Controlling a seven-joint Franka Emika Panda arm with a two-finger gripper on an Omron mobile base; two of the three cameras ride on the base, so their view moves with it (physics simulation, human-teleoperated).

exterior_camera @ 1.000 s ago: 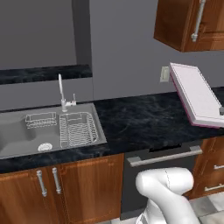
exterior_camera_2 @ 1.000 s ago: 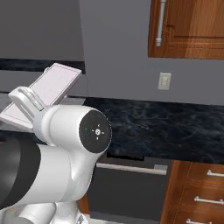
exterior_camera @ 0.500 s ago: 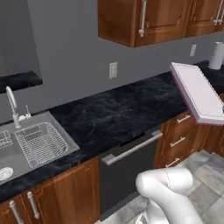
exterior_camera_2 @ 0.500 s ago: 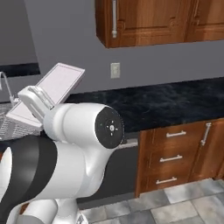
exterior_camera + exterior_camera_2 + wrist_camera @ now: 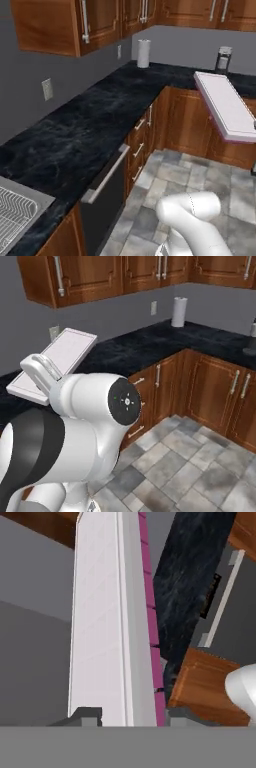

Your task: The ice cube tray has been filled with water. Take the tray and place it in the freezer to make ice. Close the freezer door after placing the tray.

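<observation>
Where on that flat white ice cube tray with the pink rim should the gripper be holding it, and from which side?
At one short end, jaws across its thickness. The flat white ice cube tray with the pink rim is long and thin, so only its thin edge fits between the fingers. The hand view shows the gripper clamped that way now, the tray running lengthwise away from it.

Matt white plastic-looking ice cube tray, mauve rim. Glossy dark marbled stone counter. Polished reddish wood cabinets. Wire-metal rack, lower left.
</observation>
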